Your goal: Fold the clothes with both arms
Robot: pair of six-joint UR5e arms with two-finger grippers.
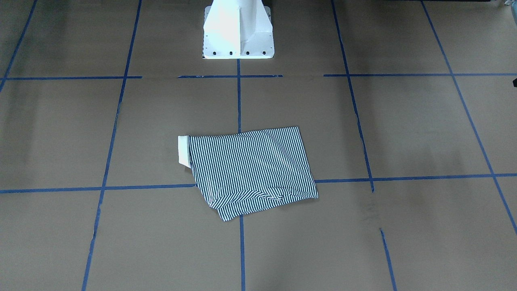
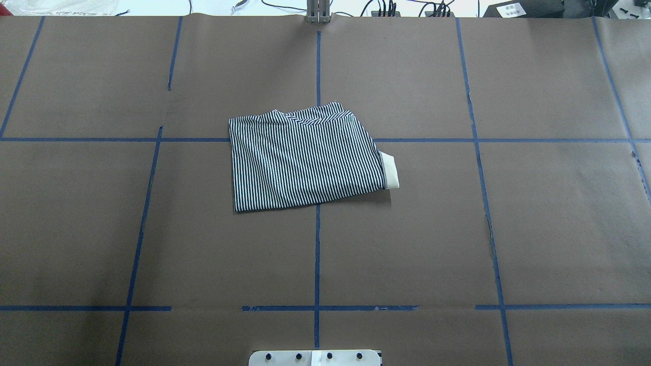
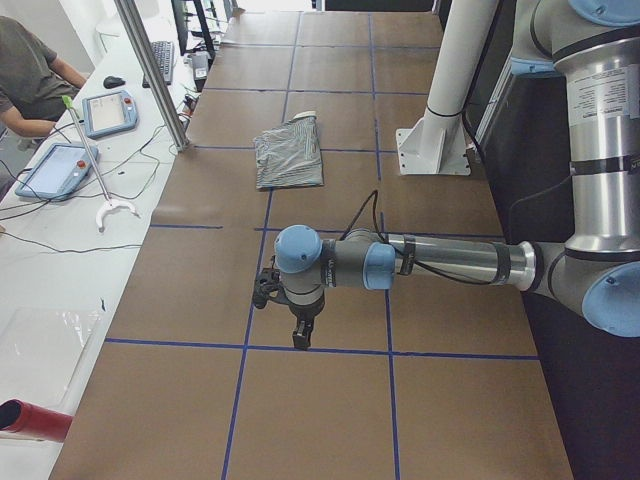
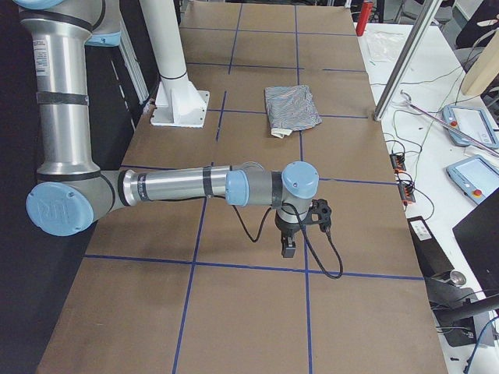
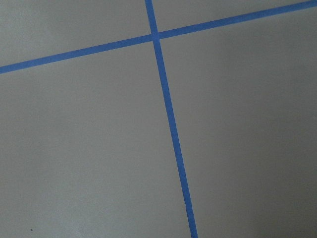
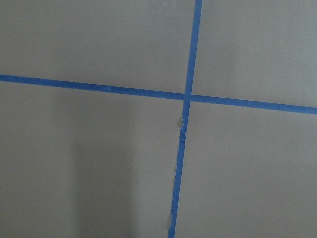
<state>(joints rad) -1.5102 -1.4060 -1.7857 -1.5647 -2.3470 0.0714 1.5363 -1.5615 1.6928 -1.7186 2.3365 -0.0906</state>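
Shirt folded to a rough rectangle near the middle of the bench, cream collar toward the robot's right end. Likely light, soft and limp; best taken at two corners of one edge, pinching all layers. Left pincer and right pincer over bare bench, well apart from it; apart or together, cannot tell. No brand or writing readable.
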